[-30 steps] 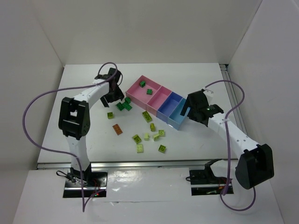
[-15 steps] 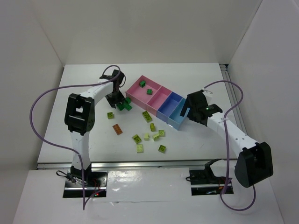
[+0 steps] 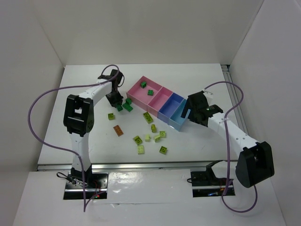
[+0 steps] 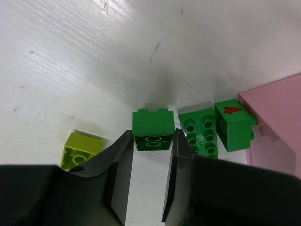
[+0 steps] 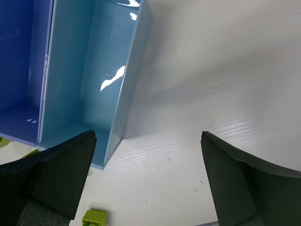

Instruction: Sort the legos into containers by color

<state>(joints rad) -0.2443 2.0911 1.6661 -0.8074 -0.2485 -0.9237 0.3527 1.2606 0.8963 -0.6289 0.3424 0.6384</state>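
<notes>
My left gripper (image 4: pixel 153 137) is closing on a dark green lego (image 4: pixel 152 128), its hollow underside facing the wrist camera. Two more dark green legos (image 4: pixel 200 132) (image 4: pixel 234 125) lie just right of it, against the pink container (image 4: pixel 277 122). In the top view the left gripper (image 3: pixel 115 100) sits at the dark green cluster (image 3: pixel 127 106), left of the containers (image 3: pixel 162 101). Two dark green legos (image 3: pixel 143 84) (image 3: pixel 150 92) lie in the far pink bin. My right gripper (image 5: pixel 148 141) is open and holds nothing, beside the light blue bin (image 5: pixel 134 75).
Several lime legos (image 3: pixel 154 127) (image 3: pixel 141 149) (image 3: pixel 163 149) and an orange-brown one (image 3: pixel 118 130) are scattered in front of the bins. One lime lego (image 4: pixel 81 149) lies left of my left fingers, another (image 5: pixel 95 217) below the right gripper. The periwinkle bin (image 5: pixel 23 61) adjoins the light blue one.
The left gripper stayed at the dark green cluster and went from open to closing on one brick. The right arm has hardly moved.
</notes>
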